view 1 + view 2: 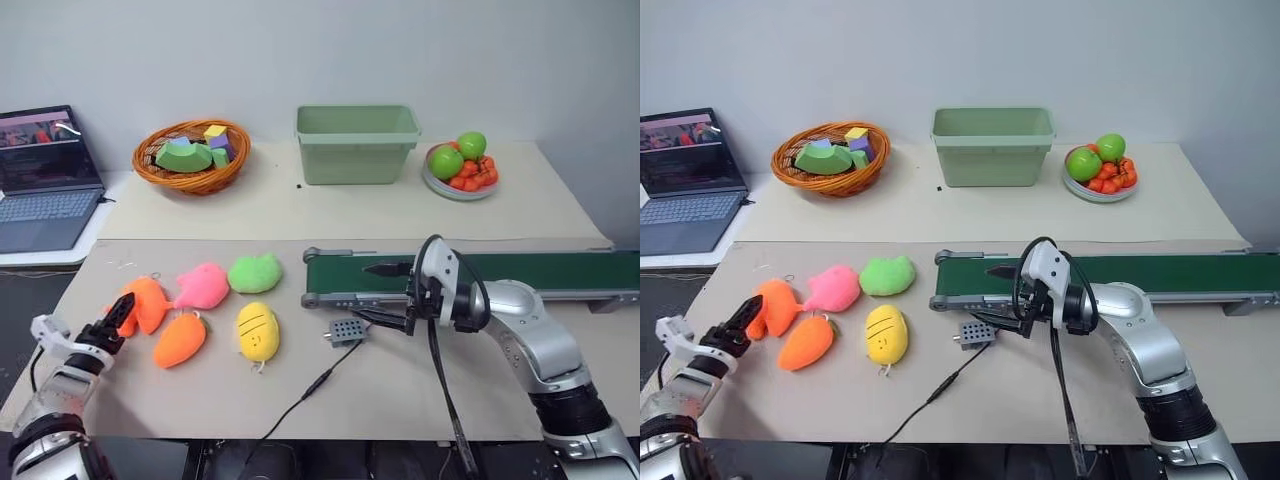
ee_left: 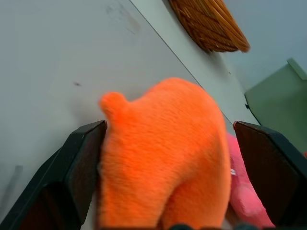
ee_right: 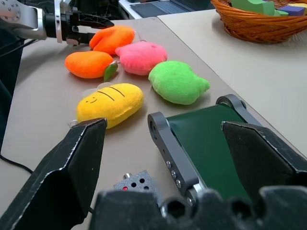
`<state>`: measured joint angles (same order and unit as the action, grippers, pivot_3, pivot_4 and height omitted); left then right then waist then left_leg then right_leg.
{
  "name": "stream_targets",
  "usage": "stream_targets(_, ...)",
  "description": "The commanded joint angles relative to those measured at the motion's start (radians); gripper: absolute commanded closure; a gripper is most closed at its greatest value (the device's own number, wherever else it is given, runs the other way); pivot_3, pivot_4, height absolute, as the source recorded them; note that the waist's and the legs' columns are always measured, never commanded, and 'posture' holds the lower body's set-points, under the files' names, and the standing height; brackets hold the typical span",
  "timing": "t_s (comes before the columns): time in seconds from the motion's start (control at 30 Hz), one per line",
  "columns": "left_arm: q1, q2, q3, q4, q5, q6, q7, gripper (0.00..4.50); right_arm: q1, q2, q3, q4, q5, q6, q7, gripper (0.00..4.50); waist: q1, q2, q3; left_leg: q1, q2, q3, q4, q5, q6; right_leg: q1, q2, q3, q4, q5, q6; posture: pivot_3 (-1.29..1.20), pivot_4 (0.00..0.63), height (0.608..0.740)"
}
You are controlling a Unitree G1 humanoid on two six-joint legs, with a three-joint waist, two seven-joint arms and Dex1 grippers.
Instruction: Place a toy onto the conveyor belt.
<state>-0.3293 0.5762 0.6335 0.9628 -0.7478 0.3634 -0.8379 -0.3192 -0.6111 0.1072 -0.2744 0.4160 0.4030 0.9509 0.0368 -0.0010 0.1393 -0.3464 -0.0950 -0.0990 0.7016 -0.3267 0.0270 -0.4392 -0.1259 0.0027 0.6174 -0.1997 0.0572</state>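
Observation:
The toy [image 1: 148, 303], a bright orange blobby plush, lies at the left end of a cluster of plushes on the table. My left gripper [image 1: 118, 313] is open at its near-left side. In the left wrist view the toy [image 2: 165, 153] sits between the two spread fingers [image 2: 72, 177], close to both. The conveyor belt [image 1: 540, 270], dark green in a grey frame, runs along the right half of the table. My right gripper [image 1: 385, 295] hovers open over the belt's left end [image 3: 201, 139], holding nothing.
Beside the toy lie a pink plush [image 1: 203, 286], a green plush [image 1: 255, 272], a yellow plush [image 1: 257, 331] and an orange carrot plush [image 1: 180, 340]. A small grey box [image 1: 346, 331] with a cable sits near the belt. At the back stand a wicker basket [image 1: 192, 155], green bin [image 1: 357, 144], fruit plate [image 1: 460, 165] and laptop [image 1: 45, 180].

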Motion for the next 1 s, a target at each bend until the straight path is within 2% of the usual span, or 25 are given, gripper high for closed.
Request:
stream_targets(0.03, 0.003, -0.065, -0.062, -0.016, 0.033, 0.092, -0.002, 0.0, -0.001, 0.006, -0.028, -0.046, 0.024, 0.001, -0.009, 0.01, 0.003, 0.002, -0.001, 0.0, 0.0, 0.0, 0.0, 0.0, 0.0, 0.0, 0.0, 0.0, 0.0, 0.0, 0.0, 0.0, 0.15, 0.728)
stream_targets(0.37, 0.031, -0.096, -0.053, -0.112, 0.034, 0.133, 0.019, 0.0, 0.001, 0.012, -0.025, -0.048, 0.019, -0.001, -0.022, 0.01, 0.0, 0.003, -0.002, 0.0, 0.0, 0.0, 0.001, 0.0, 0.0, 0.0, 0.0, 0.0, 0.0, 0.0, 0.0, 0.0, 0.15, 0.728)
stream_targets(0.53, 0.047, -0.104, -0.047, -0.121, 0.035, 0.125, 0.028, 1.46, -0.002, 0.015, -0.022, -0.036, 0.011, -0.007, -0.024, 0.0, -0.002, 0.003, -0.002, 0.0, 0.0, 0.0, 0.001, 0.0, 0.001, 0.0, 0.0, 0.0, 0.0, 0.0, 0.0, 0.0, 0.15, 0.728)
stream_targets(0.57, 0.05, -0.105, -0.044, -0.122, 0.035, 0.125, 0.029, 1.94, -0.003, 0.015, -0.021, -0.033, 0.009, -0.008, -0.024, 0.0, -0.004, 0.003, -0.002, 0.0, 0.0, 0.0, 0.001, 0.0, 0.001, 0.0, 0.0, 0.0, 0.0, 0.0, 0.0, 0.0, 0.15, 0.728)
stream_targets(0.6, 0.052, -0.105, -0.043, -0.122, 0.035, 0.124, 0.03, 2.18, -0.003, 0.015, -0.02, -0.031, 0.006, -0.01, -0.024, 0.0, -0.006, 0.003, -0.002, 0.0, 0.0, 0.0, 0.001, 0.0, 0.001, 0.0, 0.0, 0.0, -0.001, 0.0, 0.0, 0.0, 0.15, 0.728)
stream_targets(0.7, 0.059, -0.107, -0.043, -0.126, 0.04, 0.119, 0.036, 3.37, -0.006, 0.018, -0.017, -0.026, 0.003, -0.011, -0.024, 0.0, -0.013, 0.002, -0.002, 0.0, 0.0, 0.0, 0.001, 0.0, 0.001, 0.0, 0.0, 0.0, -0.001, 0.0, 0.0, 0.0, 0.15, 0.728)
stream_targets(0.9, 0.101, -0.14, -0.009, -0.218, 0.018, 0.078, 0.088, 3.37, -0.008, 0.021, -0.01, -0.018, -0.005, -0.017, -0.021, 0.0, -0.025, 0.003, -0.002, 0.0, 0.0, 0.0, 0.001, 0.0, 0.001, 0.0, 0.0, 0.001, 0.0, 0.0, 0.0, 0.0, 0.15, 0.728)
stream_targets(1.0, 0.171, -0.2, 0.04, -0.449, -0.025, 0.047, 0.182, 3.37, -0.008, 0.019, -0.01, -0.015, -0.008, -0.019, -0.019, 0.0, -0.028, 0.002, -0.002, 0.0, 0.001, 0.0, 0.0, 0.0, 0.001, 0.0, 0.0, 0.001, -0.001, 0.0, 0.0, 0.0, 0.15, 0.728)
